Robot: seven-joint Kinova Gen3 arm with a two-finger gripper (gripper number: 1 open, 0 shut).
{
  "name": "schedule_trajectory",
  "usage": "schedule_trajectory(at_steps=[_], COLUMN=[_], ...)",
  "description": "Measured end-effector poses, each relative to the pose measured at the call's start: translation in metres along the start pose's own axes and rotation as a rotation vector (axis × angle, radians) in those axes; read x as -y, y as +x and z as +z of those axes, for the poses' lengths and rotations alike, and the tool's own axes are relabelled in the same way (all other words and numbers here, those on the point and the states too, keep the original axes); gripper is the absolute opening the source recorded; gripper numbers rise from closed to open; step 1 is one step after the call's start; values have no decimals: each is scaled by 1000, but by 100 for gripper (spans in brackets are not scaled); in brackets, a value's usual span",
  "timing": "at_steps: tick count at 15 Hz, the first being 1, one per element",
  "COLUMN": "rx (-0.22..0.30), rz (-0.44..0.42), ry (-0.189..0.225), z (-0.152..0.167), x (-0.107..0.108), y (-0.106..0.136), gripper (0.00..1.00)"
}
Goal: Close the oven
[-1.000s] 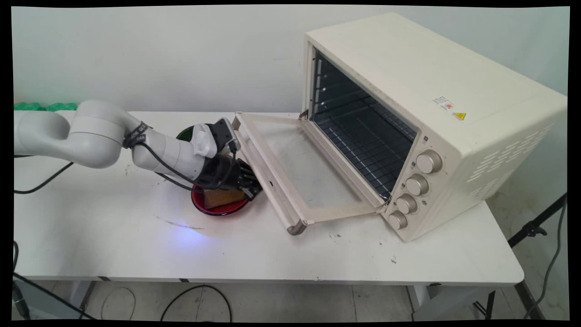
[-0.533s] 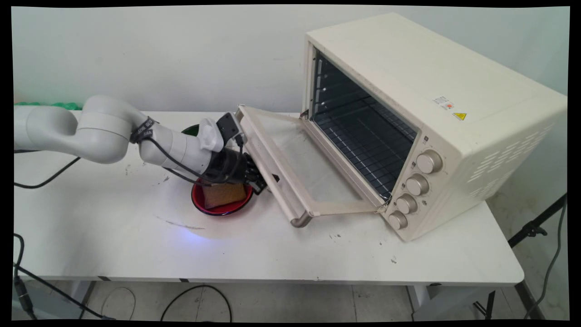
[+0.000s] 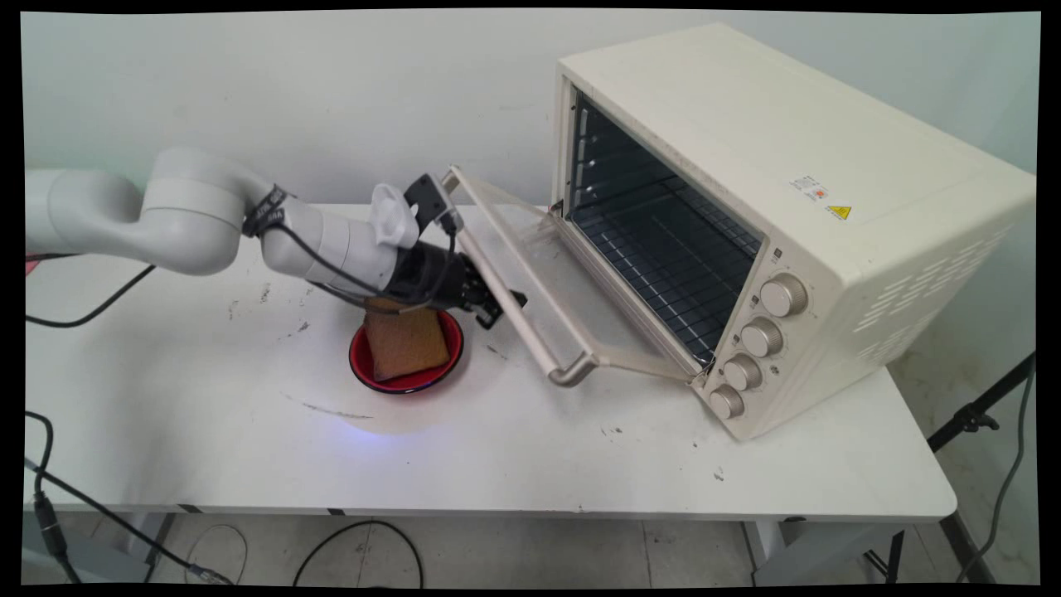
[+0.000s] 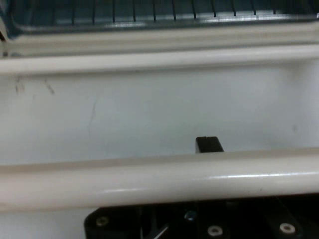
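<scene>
White table (image 3: 207, 431) with scuffs and dark smudges, pale wall behind, cables dangling off the left side and a tripod leg seen past the right corner. On the right half of the table sits a cream toaster oven (image 3: 796, 199) with four knobs (image 3: 758, 338) down its front and a wire rack (image 3: 663, 265) inside. The oven door (image 3: 539, 290) is seen hanging partly open, tilted up off the table, with its handle bar (image 3: 572, 371) at the free edge. The gripper (image 3: 497, 308) is right at the handle bar of that door, moving up with it, just above a red bowl (image 3: 406, 365) that has a brown toast-like slab (image 3: 404, 342) propped in it. From the main view the fingers show at the handle bar, one tip poking out past it, but open or closed can't be called from there. The hand view fills in a bit: the handle bar (image 4: 159, 177) runs straight across just above the black linkage, one fingertip (image 4: 208, 144) is seen poking up past it against the door's glass (image 4: 149, 114), and the rack shows at the very top. The other finger isn't visible, so the grip state still can't be told. The bowl and slab are only picked up by the main view.
</scene>
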Motion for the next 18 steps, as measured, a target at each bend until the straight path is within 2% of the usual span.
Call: schedule_trajectory(at_steps=[11, 18], rx=[-100, -151], rz=[-12, -16], ry=[18, 24], z=[0, 0], x=[3, 5], y=[65, 97], gripper=[0, 0])
